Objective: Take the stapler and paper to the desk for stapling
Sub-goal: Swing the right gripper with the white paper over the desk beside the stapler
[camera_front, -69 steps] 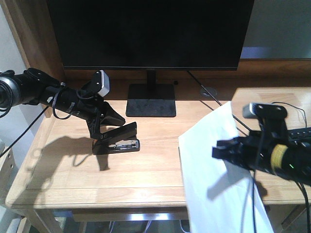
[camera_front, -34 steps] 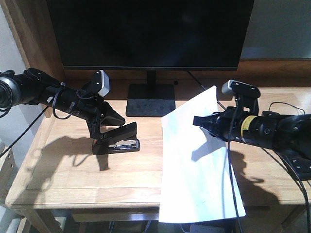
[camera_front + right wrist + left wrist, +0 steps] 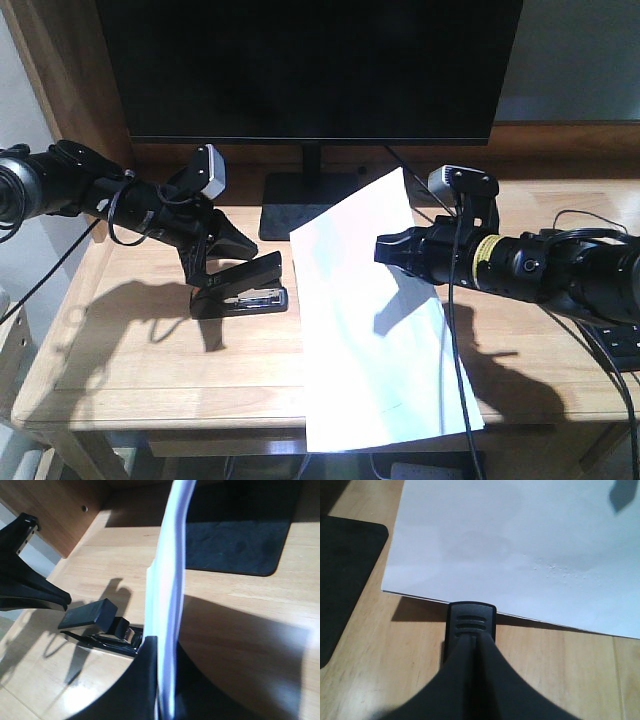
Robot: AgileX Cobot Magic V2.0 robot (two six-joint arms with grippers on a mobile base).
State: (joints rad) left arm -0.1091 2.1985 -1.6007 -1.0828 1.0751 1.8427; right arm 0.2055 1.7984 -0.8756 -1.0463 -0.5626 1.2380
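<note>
Light wood makes the table (image 3: 120,390), which has a raised rim along the front and darker wooden panels (image 3: 70,60) at the left side and the back. At the back a large black monitor (image 3: 310,70) stands on a flat square base (image 3: 310,205); no brand can be read on it. On the right arm a yellow label (image 3: 487,258) carries print that is too small to read. The stapler (image 3: 245,290) lies on the wood, left of the middle, with its top arm lifted from the base. The left hand (image 3: 245,245) is just above it. In the left wrist view its fingers (image 3: 455,680) run close together toward the ribbed end of the stapler, but I cannot tell if they pinch it. The right hand (image 3: 385,250) is closed on the paper (image 3: 360,330), which passes edge-on between its fingers in the right wrist view. This sheet is held tilted above the table; the upper corner reaches in front of the monitor base, the lower edge hangs past the front rim. Only a narrow strip of bare wood separates its left edge from the stapler. Wider bare wood lies in front of the stapler and to its left.
</note>
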